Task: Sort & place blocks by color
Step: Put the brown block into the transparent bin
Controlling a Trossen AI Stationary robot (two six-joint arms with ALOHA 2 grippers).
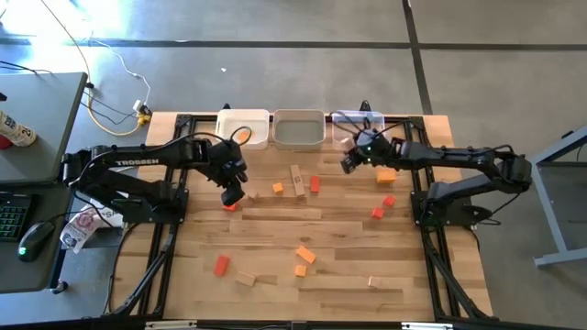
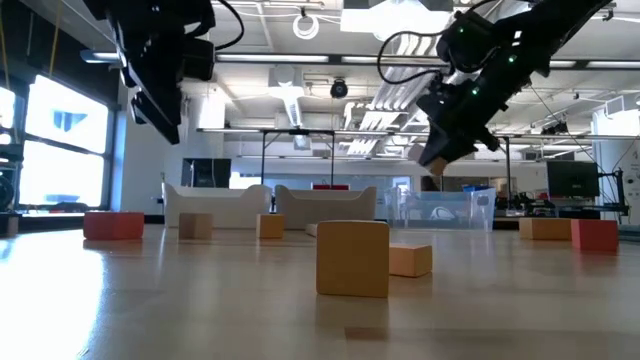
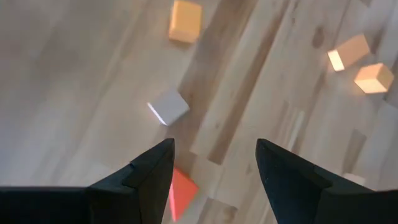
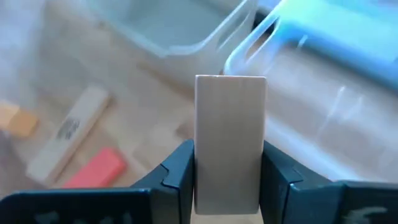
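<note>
My left gripper (image 1: 231,192) is open and empty, held above the table left of centre; in its wrist view (image 3: 214,149) a red block (image 3: 181,191) lies on the table just below its left finger, with a pale cube (image 3: 168,107) beyond. My right gripper (image 1: 350,165) is in the air near the far bins, shut on a pale wooden bar (image 4: 229,137). Other orange, red and pale blocks lie scattered on the table, such as an orange one (image 1: 386,174) and a red one (image 1: 220,265). My right gripper pinches the pale wooden bar by its two long sides (image 4: 202,168) between its two fingers, at the bar's near end. The bar runs forward along the fingers and sticks out past their tips. It is lifted clear of the table.
Three bins stand in a row at the table's far edge: white (image 1: 243,128), grey (image 1: 299,130) and clear bluish (image 1: 359,120). A long pale bar (image 1: 296,180) and a red block (image 1: 315,184) lie at mid-table. A desk with a keyboard (image 1: 14,215) stands left of the table.
</note>
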